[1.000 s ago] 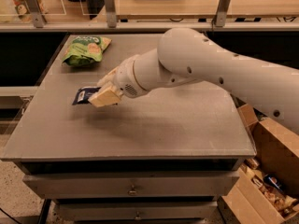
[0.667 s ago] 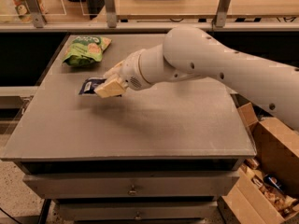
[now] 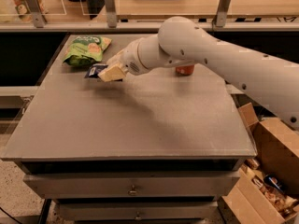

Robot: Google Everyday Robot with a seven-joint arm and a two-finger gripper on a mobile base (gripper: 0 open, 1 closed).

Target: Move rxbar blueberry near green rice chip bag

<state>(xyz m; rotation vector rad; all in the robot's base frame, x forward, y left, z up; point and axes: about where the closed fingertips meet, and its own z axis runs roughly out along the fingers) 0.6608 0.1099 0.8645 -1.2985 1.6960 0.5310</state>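
Observation:
The green rice chip bag lies at the far left of the grey table. The rxbar blueberry, a small dark-blue wrapper, is held just in front of the bag and a little to its right, partly hidden by the fingers. My gripper is shut on the bar, with its cream fingertips around the bar's right end. I cannot tell whether the bar touches the table. The white arm reaches in from the right.
An orange-red can stands behind the arm, mostly hidden. Open cardboard boxes with items sit on the floor at the right. A railing with posts runs behind the table. Drawers sit under the tabletop.
My gripper has carried the blue bar toward the back, closer to the green bag. The orange-red can has come into view behind the arm.

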